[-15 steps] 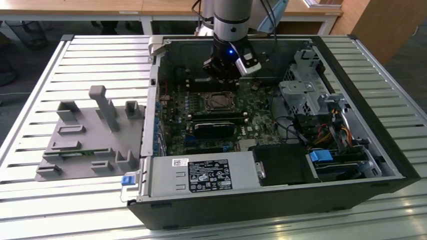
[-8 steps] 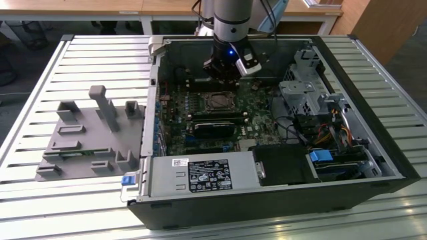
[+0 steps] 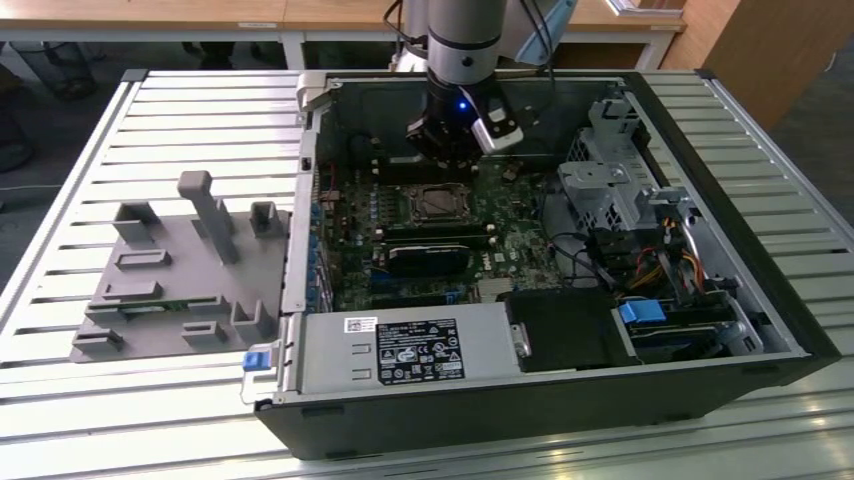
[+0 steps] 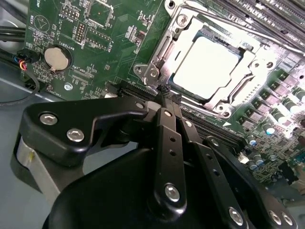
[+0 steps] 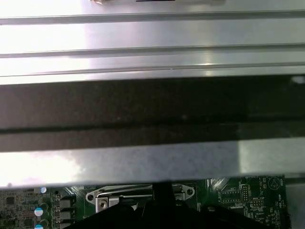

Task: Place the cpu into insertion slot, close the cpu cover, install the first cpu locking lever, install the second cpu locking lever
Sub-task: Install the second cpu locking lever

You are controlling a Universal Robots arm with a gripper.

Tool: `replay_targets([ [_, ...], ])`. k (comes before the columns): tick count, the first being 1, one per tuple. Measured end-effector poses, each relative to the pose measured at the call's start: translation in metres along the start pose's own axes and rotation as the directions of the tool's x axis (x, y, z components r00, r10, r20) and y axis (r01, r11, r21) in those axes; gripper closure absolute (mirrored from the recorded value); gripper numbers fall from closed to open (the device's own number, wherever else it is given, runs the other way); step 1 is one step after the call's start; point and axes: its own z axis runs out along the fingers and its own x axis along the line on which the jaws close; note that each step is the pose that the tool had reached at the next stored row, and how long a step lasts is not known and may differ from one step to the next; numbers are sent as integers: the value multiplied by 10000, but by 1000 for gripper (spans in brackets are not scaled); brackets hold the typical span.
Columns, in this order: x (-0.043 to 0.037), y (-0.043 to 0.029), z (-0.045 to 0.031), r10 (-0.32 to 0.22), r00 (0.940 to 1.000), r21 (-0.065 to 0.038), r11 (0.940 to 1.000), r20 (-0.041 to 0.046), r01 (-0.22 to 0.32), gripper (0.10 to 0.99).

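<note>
Cpu (image 4: 206, 67) seated in insertion slot (image 4: 248, 86), cpu cover (image 4: 167, 50) down over it. Hand (image 4: 166, 93) pressed together, empty, tips at socket corner beside locking lever (image 4: 188, 112). Lever stage likely; calls for precise hooking under latch.

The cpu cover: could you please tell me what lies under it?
The cpu shows through the window of the cpu cover, which lies flat over it. The cover's frame hides the chip's edges and the insertion slot beneath.
</note>
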Motion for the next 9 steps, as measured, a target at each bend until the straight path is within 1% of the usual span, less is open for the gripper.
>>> replay_targets([
  [9, -3, -41, -3, 1, 10000, -1, 10000, 1, -1, 980],
])
